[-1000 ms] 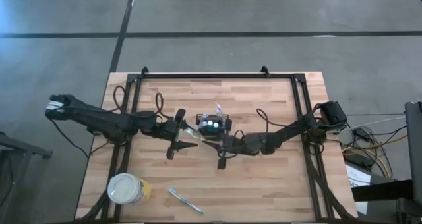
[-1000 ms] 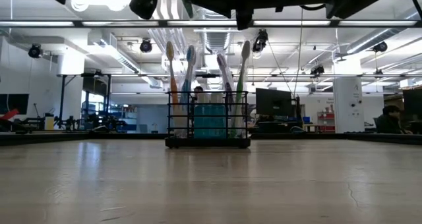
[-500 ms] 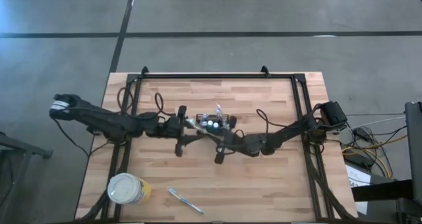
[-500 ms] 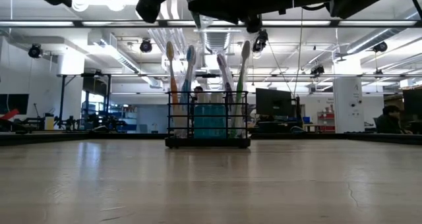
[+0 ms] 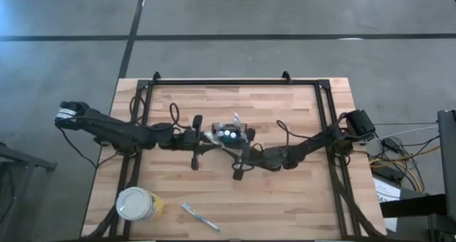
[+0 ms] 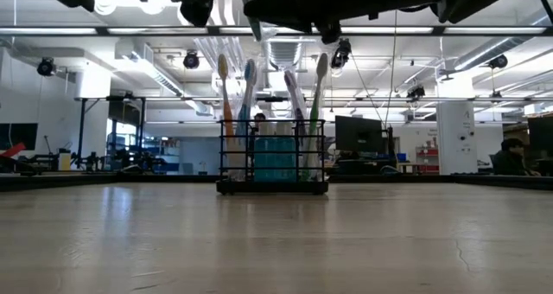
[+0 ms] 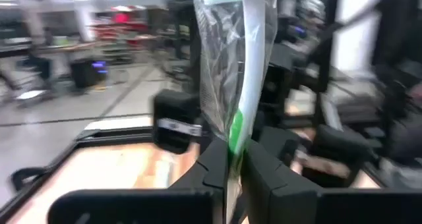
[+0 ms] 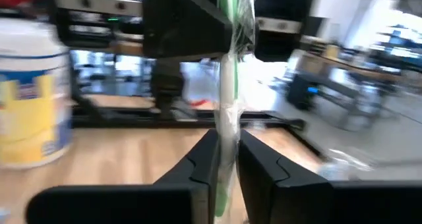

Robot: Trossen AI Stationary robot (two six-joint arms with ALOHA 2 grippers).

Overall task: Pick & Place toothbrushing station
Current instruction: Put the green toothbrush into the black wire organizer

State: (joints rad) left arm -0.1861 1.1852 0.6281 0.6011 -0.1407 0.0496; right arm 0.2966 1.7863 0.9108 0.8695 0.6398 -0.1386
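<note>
Wrist views show our left gripper [image 7: 229, 171] and right gripper [image 8: 224, 159] both clamped on one plastic-wrapped green-and-white toothbrush [image 7: 245, 85] above the black wire-mesh caddy [image 5: 229, 134]; opposed pulling could tear it loose.

**Off-task items around the worktop**

The wooden worktop [image 5: 285, 199] serves as the landmark. Near its front-left corner stands a round white-and-yellow cup [image 5: 137, 203], upright, its pale lid facing up. Just beside the cup, toward the worktop's middle, a wrapped toothbrush [image 5: 200, 217] lies flat at a slant, apart from the cup. Off the worktop's right edge a tangle of cables [image 5: 388, 160] rests on the grey floor. Beyond the worktop's far edge, a person [image 6: 511, 156] sits at a desk near a dark monitor [image 6: 358, 135].
</note>
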